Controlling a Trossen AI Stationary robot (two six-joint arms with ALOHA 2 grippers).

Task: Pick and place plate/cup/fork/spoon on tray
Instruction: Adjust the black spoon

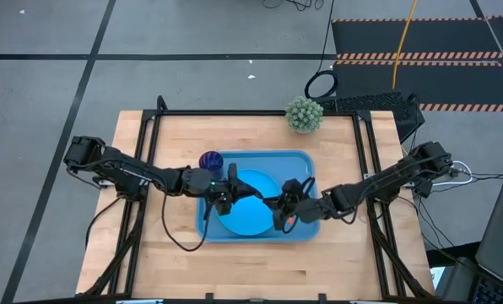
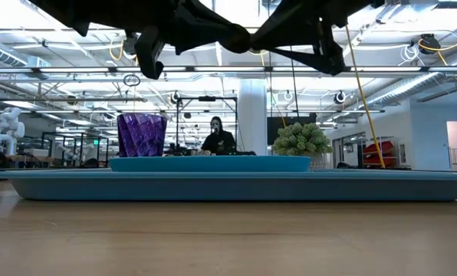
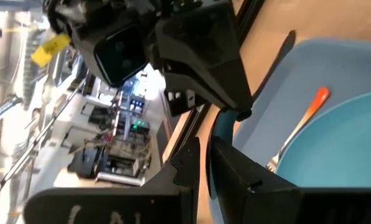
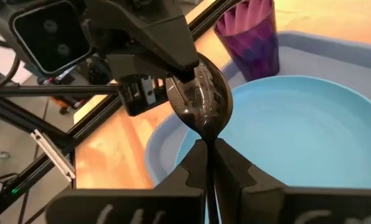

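Dark steel over sky blue: at the far left of the butcher-block table (image 1: 235,270) the left arm reaches in across the tray's (image 1: 306,173) left rim, passing just beside the purple-blue cup (image 1: 211,160), which stands upright inside the tray's back-left corner. The left gripper (image 1: 229,192) hovers over the left half of the plate (image 1: 253,221), which lies flat in the tray. Its fingertips sit right at the bowl of the spoon (image 4: 201,96), and whether they pinch that bowl or merely crowd it cannot be told from any view.

The spoon hangs in the air above the plate, clear of it. Its long axis runs nearly level between the two grippers, bowl toward the left arm and handle toward the right.

Further right, the right gripper (image 1: 283,209) is clamped tight on the spoon's thin handle (the right wrist camera shows both fingers pressed flat against it). That makes the right arm the one plainly carrying the load.

Rightmost lies the fork (image 3: 300,127), flat on the tray floor just beside the plate's rim, orange handle pointing away from the left gripper.

Cup, plate and fork appear placed, so the spoon looks like the last item. It seems to want setting down on bare tray floor, probably parallel to the fork, with the nearer right arm best placed to lower it.
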